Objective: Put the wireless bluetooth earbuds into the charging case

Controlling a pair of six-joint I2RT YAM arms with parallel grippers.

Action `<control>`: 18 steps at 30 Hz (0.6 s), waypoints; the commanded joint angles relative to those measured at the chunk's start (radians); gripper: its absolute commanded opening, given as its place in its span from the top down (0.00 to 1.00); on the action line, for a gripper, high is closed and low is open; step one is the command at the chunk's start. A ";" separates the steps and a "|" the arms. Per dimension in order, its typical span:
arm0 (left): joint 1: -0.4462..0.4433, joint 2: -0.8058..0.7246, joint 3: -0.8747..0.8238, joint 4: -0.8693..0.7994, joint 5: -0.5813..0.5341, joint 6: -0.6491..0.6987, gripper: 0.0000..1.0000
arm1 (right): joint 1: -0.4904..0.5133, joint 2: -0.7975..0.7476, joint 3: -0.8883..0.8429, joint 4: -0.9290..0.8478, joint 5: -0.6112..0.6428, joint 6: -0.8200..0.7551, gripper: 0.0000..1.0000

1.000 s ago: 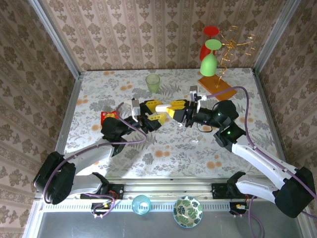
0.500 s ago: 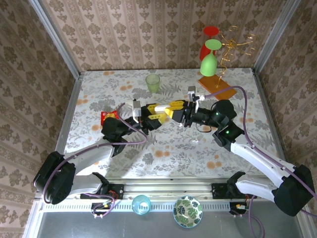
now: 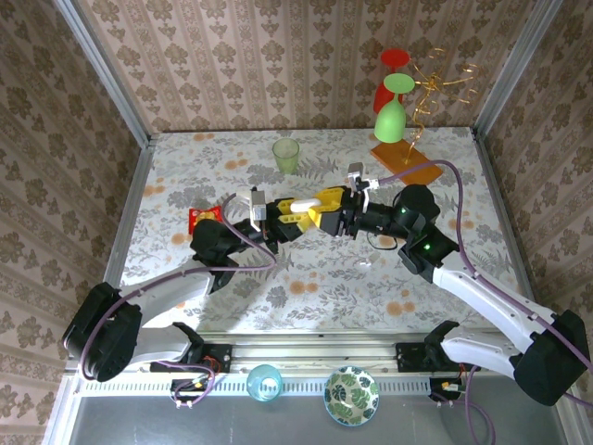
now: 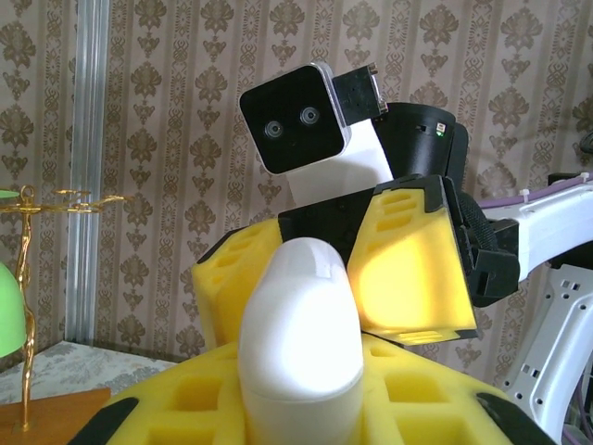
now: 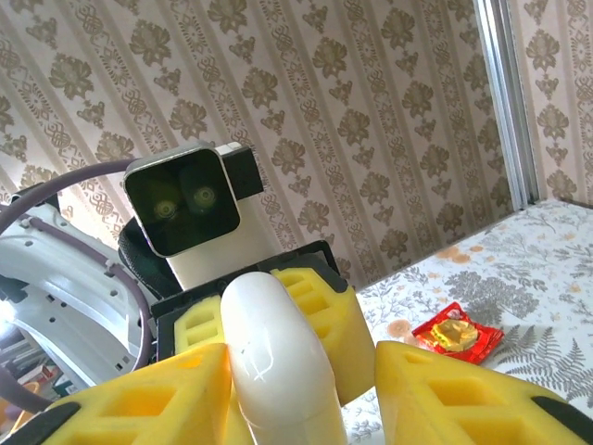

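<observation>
Over the middle of the table (image 3: 306, 278), the left gripper (image 3: 285, 219) is pinched tight on one end of the white charging case (image 3: 302, 203), and the right gripper (image 3: 326, 208) has its jaws spread either side of the other end. Imo the trick here is a firm, level left grip so right can back straight off without dragging the case. That tiny white speck toward the near edge looks like an earbud (image 3: 363, 262), well apart from the case.
</observation>
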 commanded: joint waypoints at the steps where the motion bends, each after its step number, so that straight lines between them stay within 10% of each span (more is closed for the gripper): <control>1: -0.001 -0.001 0.018 0.035 0.053 0.038 0.89 | 0.002 -0.009 0.031 -0.061 0.092 -0.021 0.53; 18: 0.010 -0.015 -0.045 0.031 0.091 0.215 0.90 | -0.021 0.008 0.089 -0.086 0.146 0.009 0.28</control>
